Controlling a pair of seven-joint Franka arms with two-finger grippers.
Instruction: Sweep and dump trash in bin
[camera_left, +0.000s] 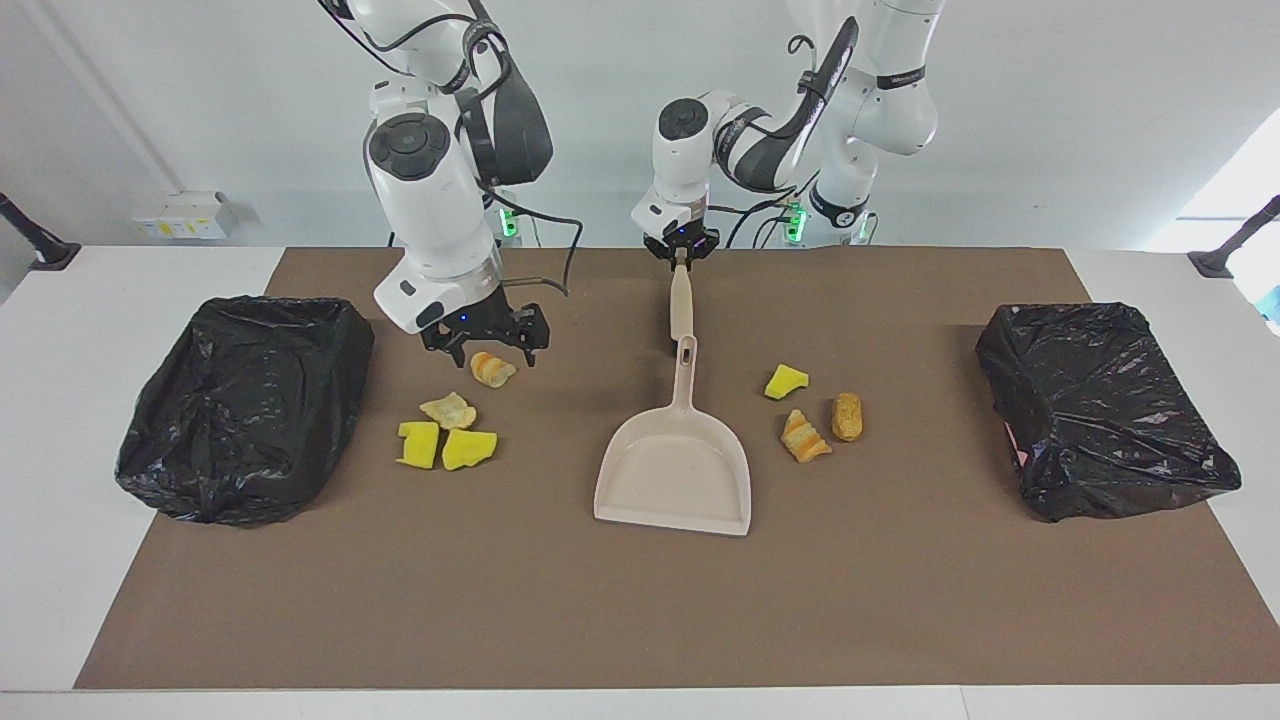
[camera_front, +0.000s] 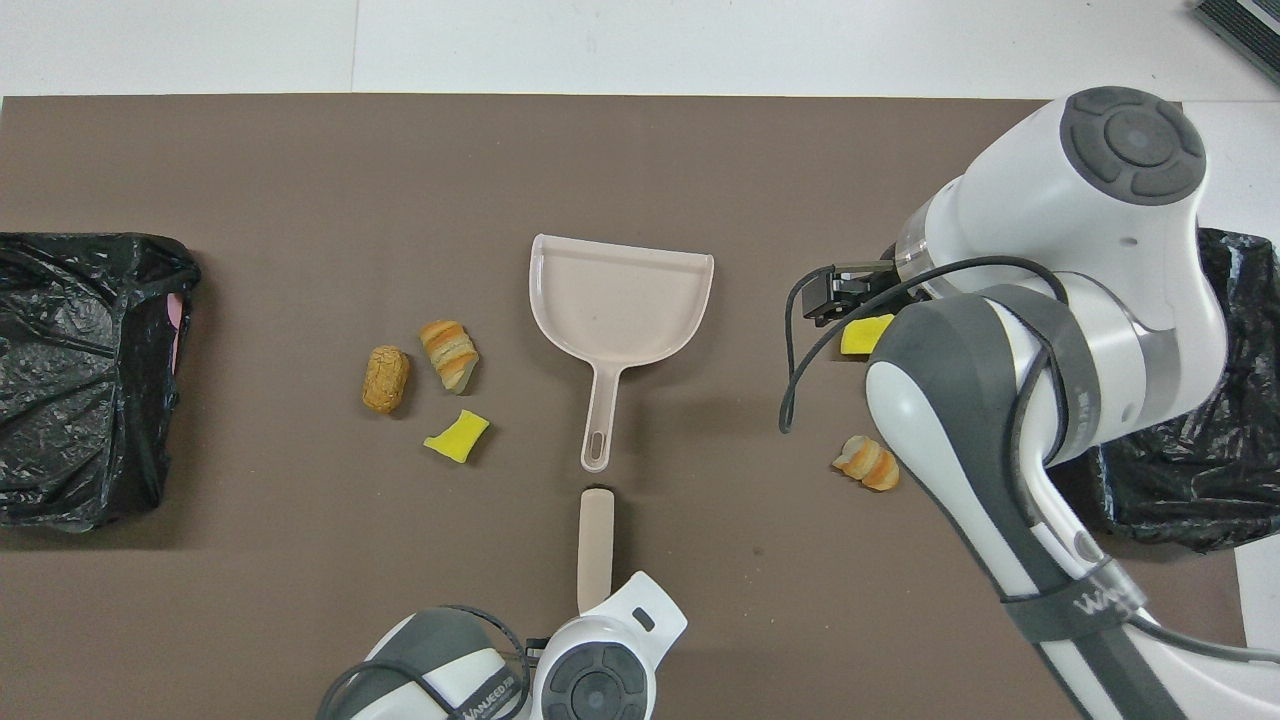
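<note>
The beige dustpan (camera_left: 675, 470) lies mid-mat, its handle toward the robots; it also shows in the overhead view (camera_front: 620, 300). My left gripper (camera_left: 681, 252) is shut on the end of the brush's beige handle (camera_left: 681, 305) (camera_front: 596, 550); its bristles barely show. My right gripper (camera_left: 485, 345) is open, high over a yellow sponge chunk. A pale flake (camera_left: 449, 410), another yellow sponge chunk and a bread lump lie beside it. Toward the left arm's end lie a sponge chunk (camera_left: 786, 381), a bread lump (camera_left: 805, 437) and a brown lump (camera_left: 847, 416).
Two bins lined with black bags stand at the mat's ends, one at the right arm's end (camera_left: 245, 405) and one at the left arm's end (camera_left: 1105, 410). The brown mat (camera_left: 640, 620) covers the table's middle.
</note>
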